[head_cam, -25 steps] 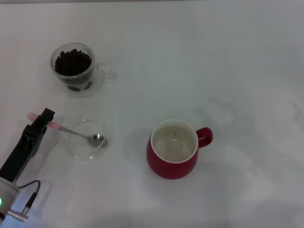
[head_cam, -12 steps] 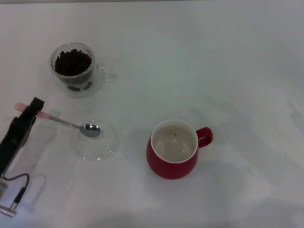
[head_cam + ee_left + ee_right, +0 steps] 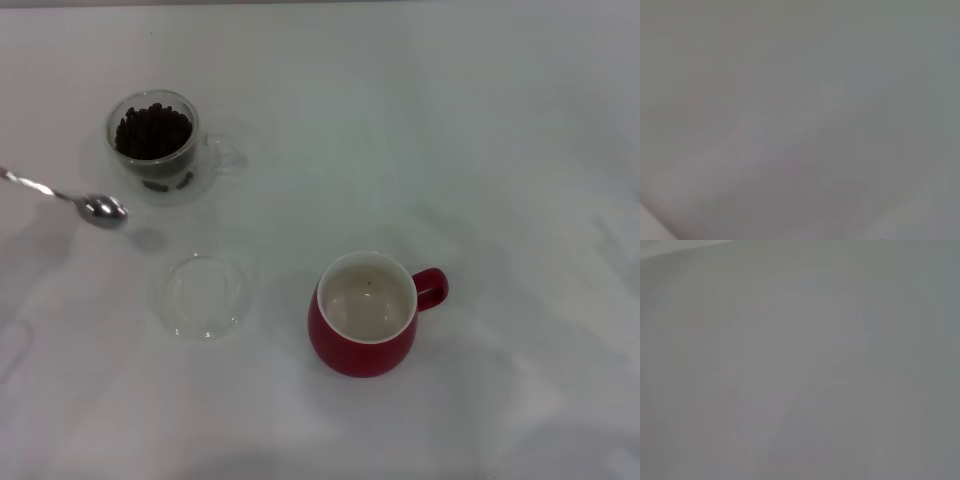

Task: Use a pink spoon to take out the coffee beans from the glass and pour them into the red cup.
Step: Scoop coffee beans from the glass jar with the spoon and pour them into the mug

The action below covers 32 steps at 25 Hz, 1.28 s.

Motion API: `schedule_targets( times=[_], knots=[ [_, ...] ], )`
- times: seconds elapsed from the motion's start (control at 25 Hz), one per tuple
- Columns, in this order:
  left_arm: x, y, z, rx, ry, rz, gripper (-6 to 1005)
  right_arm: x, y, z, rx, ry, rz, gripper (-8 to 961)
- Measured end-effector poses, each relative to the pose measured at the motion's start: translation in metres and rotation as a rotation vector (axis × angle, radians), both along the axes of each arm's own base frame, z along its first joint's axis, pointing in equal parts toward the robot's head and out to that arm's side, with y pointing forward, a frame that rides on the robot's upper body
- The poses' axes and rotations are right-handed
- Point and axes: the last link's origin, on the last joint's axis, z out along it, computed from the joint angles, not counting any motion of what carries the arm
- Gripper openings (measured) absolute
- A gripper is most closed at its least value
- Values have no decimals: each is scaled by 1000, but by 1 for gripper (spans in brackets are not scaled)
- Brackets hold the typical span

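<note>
Only the shiny bowl and neck of the pink spoon [image 3: 103, 209] show in the head view. It hangs above the table at the far left, just in front of the glass, and its handle runs off the left edge. The spoon's bowl looks empty and casts a faint shadow on the table. The glass [image 3: 160, 170] stands at the back left, its handle to the right, and is well filled with dark coffee beans [image 3: 152, 131]. The red cup [image 3: 362, 345] stands near the middle front, cream inside, handle to the right. Neither gripper shows in any view.
A shallow clear glass dish [image 3: 203, 296] lies on the white table [image 3: 480, 150] between the glass and the red cup, nothing in it. Both wrist views show only plain pale surface.
The spoon has risen out of the clear dish and moved left and back, to just in front of the glass. The left arm and gripper that held its handle have slid out of the picture.
</note>
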Motion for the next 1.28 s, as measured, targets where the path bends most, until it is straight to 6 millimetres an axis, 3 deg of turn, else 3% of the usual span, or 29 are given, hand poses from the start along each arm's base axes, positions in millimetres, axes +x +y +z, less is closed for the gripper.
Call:
schedule_targets(
  times=[0.2, 0.44, 0.56, 0.6, 0.68, 0.8, 0.88, 1.28],
  knots=[
    [2, 27, 35, -34, 83, -57, 127, -5, 0, -9, -10, 23, 11, 617],
    [10, 84, 74, -95, 159, -44, 126, -14, -3, -18, -42, 53, 54, 618],
    [16, 102, 78, -118, 185, -40, 126, -17, -6, -20, -53, 64, 71, 617],
    [16, 102, 78, -118, 185, -40, 126, -18, -7, -21, -54, 68, 76, 616],
    [28, 127, 75, -186, 239, -28, 126, -19, -8, -22, -61, 73, 84, 615],
    [34, 137, 70, -214, 266, -30, 126, -19, -11, -24, -70, 77, 84, 613],
    [46, 156, 55, -267, 329, -18, 126, -19, -12, -24, -72, 79, 82, 612],
    [64, 183, 23, -327, 460, 27, 125, -19, -10, -23, -107, 105, 83, 609]
  ],
)
